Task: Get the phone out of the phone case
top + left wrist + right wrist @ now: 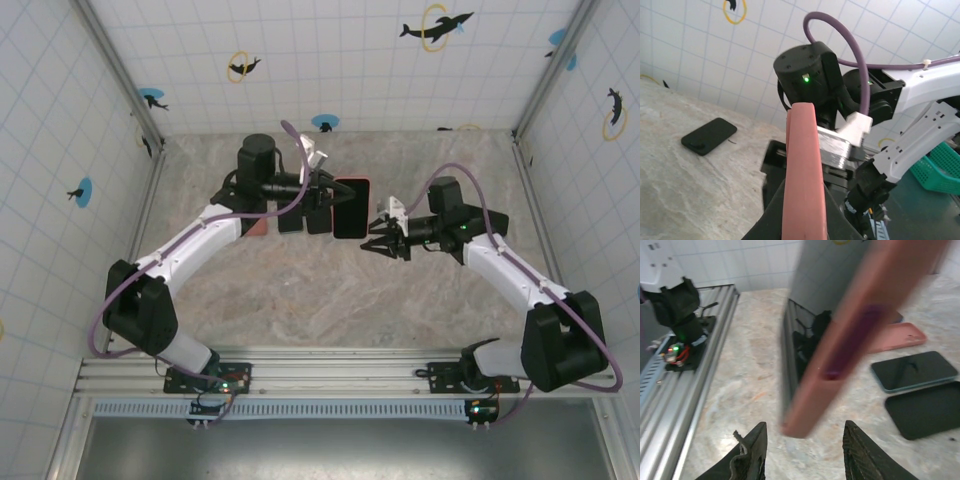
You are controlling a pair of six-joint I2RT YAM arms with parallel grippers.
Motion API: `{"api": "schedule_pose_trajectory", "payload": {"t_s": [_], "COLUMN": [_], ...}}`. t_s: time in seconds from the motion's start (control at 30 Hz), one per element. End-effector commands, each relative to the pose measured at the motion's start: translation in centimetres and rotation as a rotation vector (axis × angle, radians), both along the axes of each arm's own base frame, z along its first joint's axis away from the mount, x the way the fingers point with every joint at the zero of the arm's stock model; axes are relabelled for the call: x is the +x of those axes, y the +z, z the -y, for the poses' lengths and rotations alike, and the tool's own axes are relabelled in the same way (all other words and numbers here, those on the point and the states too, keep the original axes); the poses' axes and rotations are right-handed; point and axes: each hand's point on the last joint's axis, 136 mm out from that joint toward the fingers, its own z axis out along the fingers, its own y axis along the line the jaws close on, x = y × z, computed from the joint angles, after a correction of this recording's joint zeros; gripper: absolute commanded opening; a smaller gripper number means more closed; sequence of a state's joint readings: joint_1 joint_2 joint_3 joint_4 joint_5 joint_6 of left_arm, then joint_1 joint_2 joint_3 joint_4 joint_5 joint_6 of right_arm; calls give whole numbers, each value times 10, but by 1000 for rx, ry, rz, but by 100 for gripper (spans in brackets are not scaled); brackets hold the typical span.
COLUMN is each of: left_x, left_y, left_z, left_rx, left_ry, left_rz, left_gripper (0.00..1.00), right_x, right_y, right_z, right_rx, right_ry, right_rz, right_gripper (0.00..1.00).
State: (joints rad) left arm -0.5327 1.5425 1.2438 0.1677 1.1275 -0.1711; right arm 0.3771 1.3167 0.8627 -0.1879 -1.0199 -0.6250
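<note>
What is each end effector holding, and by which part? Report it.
Left end effector is shut on the pink phone case, phone inside, pinching its long left edge. Right end effector is open, holding nothing.

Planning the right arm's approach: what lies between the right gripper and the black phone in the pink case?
The stretch is bare: the top view shows plain marble table between the right gripper and the pink-cased black phone.

Noted on the marbled table: a teal-edged phone beside a black slab, with a loose pink case lying flat just beyond.
</note>
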Motion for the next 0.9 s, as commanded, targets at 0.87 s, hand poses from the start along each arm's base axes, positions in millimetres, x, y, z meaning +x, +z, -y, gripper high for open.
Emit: {"api": "schedule_pose_trajectory", "payload": {"t_s": [0.87], "left_x": [-2], "left_y": [22], "left_z": [-3], "left_rx": [-59], "left_ry": [-21], "left_rz": [75], "left_gripper": [0], "right_x": [15], "right_y": [30], "right_z": [-6], "right_rx": [109], "right_ry": [-29], "right_rz": [26], "right_gripper": [32]}}
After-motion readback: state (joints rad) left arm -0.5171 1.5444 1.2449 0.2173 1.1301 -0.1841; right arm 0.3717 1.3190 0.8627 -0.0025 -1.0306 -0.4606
